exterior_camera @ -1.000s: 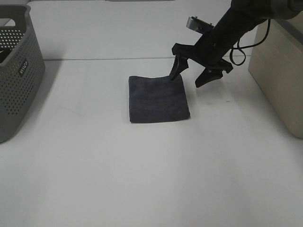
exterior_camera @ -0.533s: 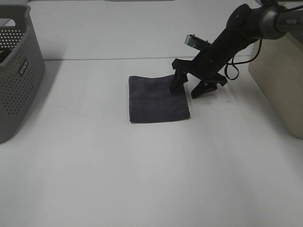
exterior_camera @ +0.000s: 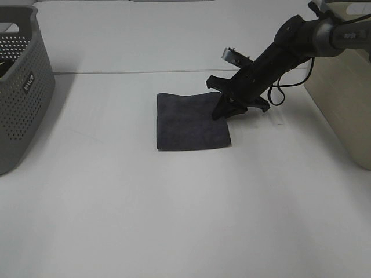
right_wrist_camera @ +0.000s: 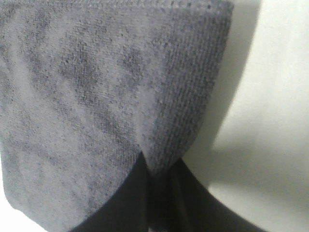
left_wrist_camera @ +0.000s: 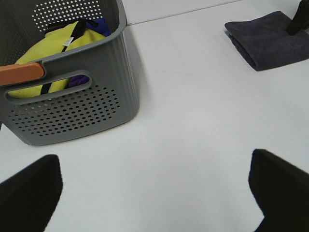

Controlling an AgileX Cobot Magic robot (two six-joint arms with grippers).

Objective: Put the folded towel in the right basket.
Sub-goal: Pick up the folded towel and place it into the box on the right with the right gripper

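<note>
White worktop (exterior_camera: 174, 220) fills the frame, with the folded towel (exterior_camera: 188, 123) lying flat at centre. The right claw (exterior_camera: 222, 112) is pinched tight on its right edge, seemingly catching every layer. A good lift rises straight up before swinging toward the right basket (exterior_camera: 342, 98) at far right.

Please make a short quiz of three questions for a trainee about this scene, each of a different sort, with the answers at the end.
1. True or false: the folded towel lies inside the right basket.
2. Choose one. The right gripper is: A) open above the towel; B) shut on the towel's edge; C) resting in the basket.
3. Fill the blank: the fingers of the left gripper stand ___, holding nothing.

Key: 1 false; 2 B; 3 open.
</note>
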